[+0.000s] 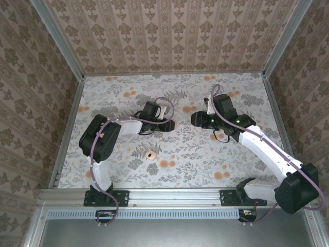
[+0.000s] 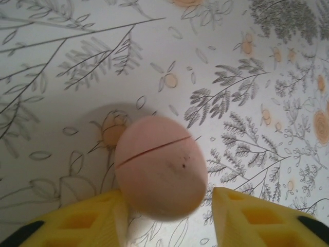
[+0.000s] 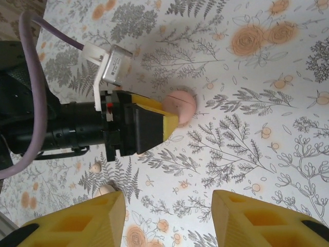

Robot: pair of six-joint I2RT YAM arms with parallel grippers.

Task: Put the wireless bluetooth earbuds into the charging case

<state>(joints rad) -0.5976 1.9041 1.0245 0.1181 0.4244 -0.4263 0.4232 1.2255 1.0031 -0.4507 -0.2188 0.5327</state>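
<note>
The charging case (image 2: 159,170) is a salmon-pink rounded puck with a thin seam, closed, lying on the floral table. My left gripper (image 2: 167,198) stands open around it: the left finger is close against the case and a gap shows at the right finger. In the right wrist view the case (image 3: 181,104) sits at the tip of the left gripper (image 3: 172,121). A small beige earbud and a larger pale rounded object lie on the table beside that arm, the larger one partly behind my right gripper's left finger. My right gripper (image 3: 167,203) is open over bare table, with nothing between its fingers.
From above, the left gripper (image 1: 166,124) and right gripper (image 1: 198,119) face each other mid-table. A pale rounded object with a dark slot lies nearer the front. Patterned walls and a metal frame (image 1: 67,128) enclose the table.
</note>
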